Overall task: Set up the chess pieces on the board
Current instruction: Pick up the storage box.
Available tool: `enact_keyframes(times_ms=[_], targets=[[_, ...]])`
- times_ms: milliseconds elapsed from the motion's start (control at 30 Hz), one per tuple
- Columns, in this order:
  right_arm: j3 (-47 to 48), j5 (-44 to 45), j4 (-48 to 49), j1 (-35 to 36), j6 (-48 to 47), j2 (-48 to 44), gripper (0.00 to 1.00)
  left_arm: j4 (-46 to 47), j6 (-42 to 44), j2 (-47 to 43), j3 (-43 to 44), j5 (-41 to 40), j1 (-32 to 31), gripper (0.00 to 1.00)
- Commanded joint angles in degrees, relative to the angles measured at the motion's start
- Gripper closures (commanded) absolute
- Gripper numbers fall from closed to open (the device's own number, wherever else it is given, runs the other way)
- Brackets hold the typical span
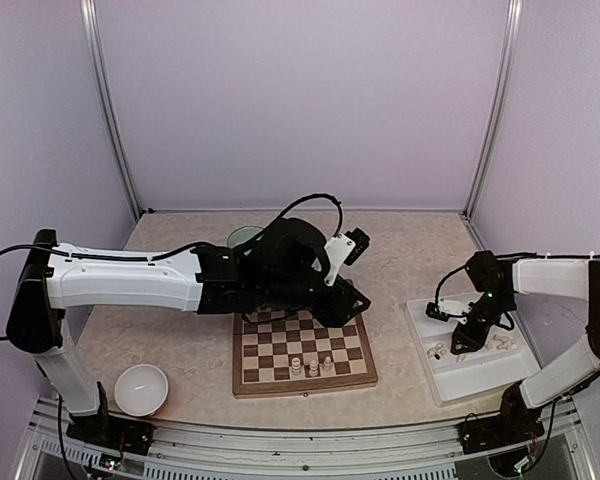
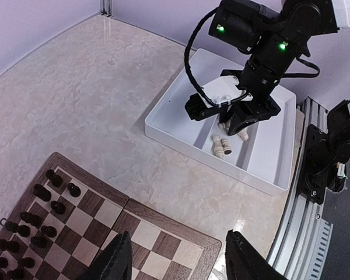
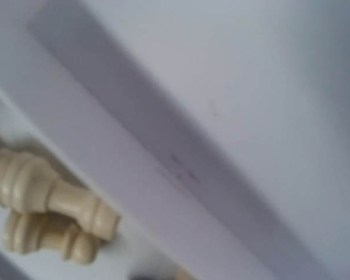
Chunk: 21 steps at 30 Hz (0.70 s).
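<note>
The board (image 1: 302,350) lies at the table's front middle. Three cream chess pieces (image 1: 312,367) stand on its near rows. Dark chessmen (image 2: 41,216) stand at its far side, under my left arm. My left gripper (image 2: 178,262) is open and empty above the board's right corner (image 2: 204,245); in the top view it (image 1: 355,300) hangs over the board's far right edge. My right gripper (image 1: 462,343) reaches down into the white tray (image 1: 500,375) among loose cream pieces (image 2: 221,146). Two of them lie on their sides close in the right wrist view (image 3: 46,201). Its fingers are hidden.
A white bowl (image 1: 141,388) sits at the front left of the table. A greenish round thing (image 1: 242,237) is partly hidden behind my left arm. The tray's rim (image 2: 181,137) stands between the board and the loose pieces. Purple walls close in the table.
</note>
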Motion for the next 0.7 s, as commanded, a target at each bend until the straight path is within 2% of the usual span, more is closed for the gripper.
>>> enact_keyframes(times_ms=[0, 100, 267, 333, 667], targets=[[-2.6, 3.4, 2.8, -0.6, 0.9, 0.3, 0.65, 1.7, -0.5, -0.4, -0.8, -0.7, -0.5, 0.45], [-2.7, 3.4, 1.6, -0.6, 0.9, -1.7, 0.64, 1.9, -0.5, -0.6, -1.0, -0.7, -0.6, 0.45], [-1.8, 2.0, -0.2, -0.6, 0.9, -3.7, 0.81, 2.7, -0.4, -0.3, -1.0, -0.7, -0.6, 0.45], [-1.0, 0.9, -0.9, -0.6, 0.8, -4.7, 0.84, 2.6, -0.3, 0.0, -0.2, -0.7, -0.6, 0.45], [2.5, -10.2, -3.0, -0.6, -0.4, -13.2, 0.91, 5.3, -1.3, 1.1, -0.4, -0.1, -0.8, 0.45]])
